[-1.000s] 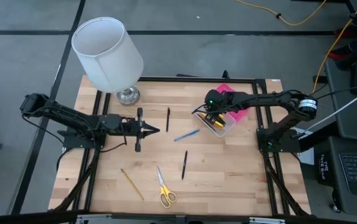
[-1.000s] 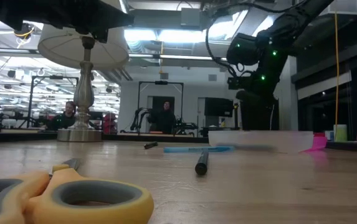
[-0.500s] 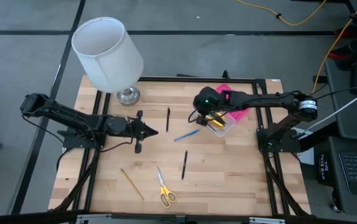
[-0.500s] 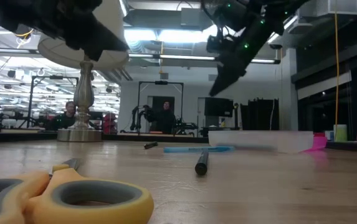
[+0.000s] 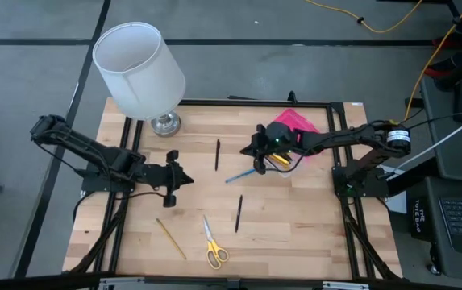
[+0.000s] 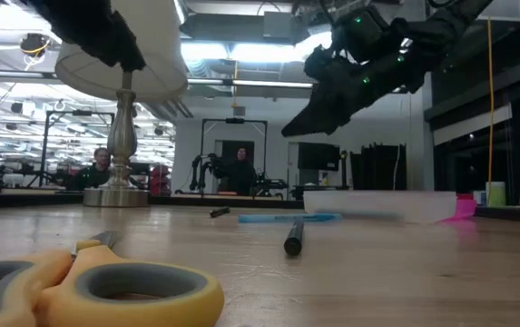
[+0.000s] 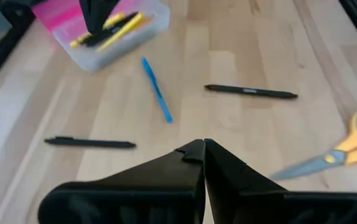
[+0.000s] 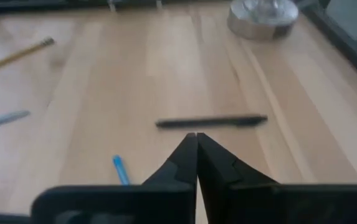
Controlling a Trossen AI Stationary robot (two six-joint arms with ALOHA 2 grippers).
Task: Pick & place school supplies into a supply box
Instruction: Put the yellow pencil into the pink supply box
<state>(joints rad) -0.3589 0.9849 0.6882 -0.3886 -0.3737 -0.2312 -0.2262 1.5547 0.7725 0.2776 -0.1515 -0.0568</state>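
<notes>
My right gripper (image 5: pixel 255 150) hangs above the table (image 5: pixel 295 217), just off the open end of the supply box (image 5: pixel 293 158), fingers pinched together with nothing between them — the right wrist view shows the two dark tips meeting on bare air. The box sits at the table's far right with its pink lid (image 5: pixel 296 122) folded back behind it, and yellow and black pens (image 7: pixel 109 30) already lie in the clear base; I judge the lid is left open so more can be dropped straight in. The blue pen (image 5: pixel 240 175) lies flat on the wood just beside and below my right tips, pointing toward the box — near, not touched. A black pen (image 5: pixel 217 154) lies farther toward the lamp (image 5: pixel 140 68), crosswise ahead of those tips in the right wrist view. My left gripper (image 5: pixel 184 178) hovers mid-table, fingers likewise closed and empty; a second black pen (image 5: pixel 238 213) lies between it and the near edge, apart from the tips. The scissors (image 5: pixel 212 247) and a yellow pencil (image 5: pixel 170 238) lie at the near edge, well apart from both sets of fingers. All the loose pieces lie flat and separate, so each looks reachable from above. My guess — the blue pen is the right arm's next pick, and closed tips would have to open before coming down on it.
</notes>
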